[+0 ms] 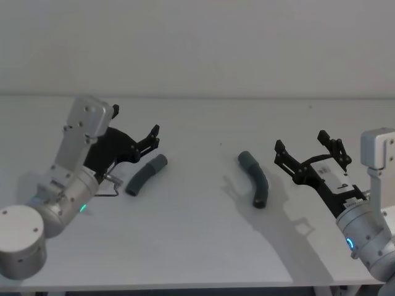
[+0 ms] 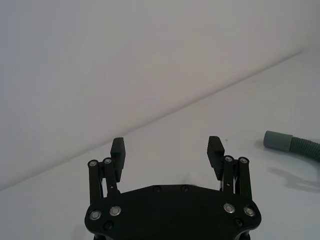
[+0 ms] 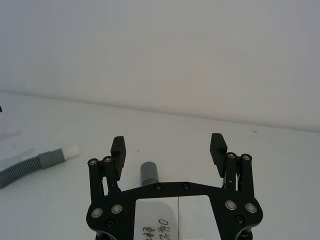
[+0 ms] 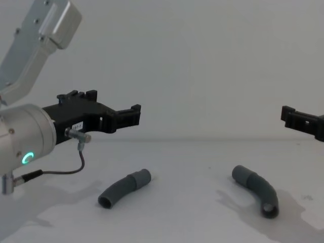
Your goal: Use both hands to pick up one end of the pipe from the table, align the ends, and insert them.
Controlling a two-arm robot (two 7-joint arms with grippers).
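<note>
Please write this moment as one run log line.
left end effector: open, empty, above table | right end effector: open, empty | left pipe piece, right pipe piece: on table, apart, unjoined

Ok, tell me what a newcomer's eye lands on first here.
Two bent grey tubes lie apart on the white table: the left pipe piece and the right pipe piece. The left gripper and the right gripper hang open and empty, each raised above the table near its piece.

Pipe pieces: two, the left pipe piece (image 1: 146, 175) and the right pipe piece (image 1: 255, 179). Grippers: two, the left gripper (image 1: 152, 138) and the right gripper (image 1: 300, 140). One table (image 1: 197, 246).
</note>
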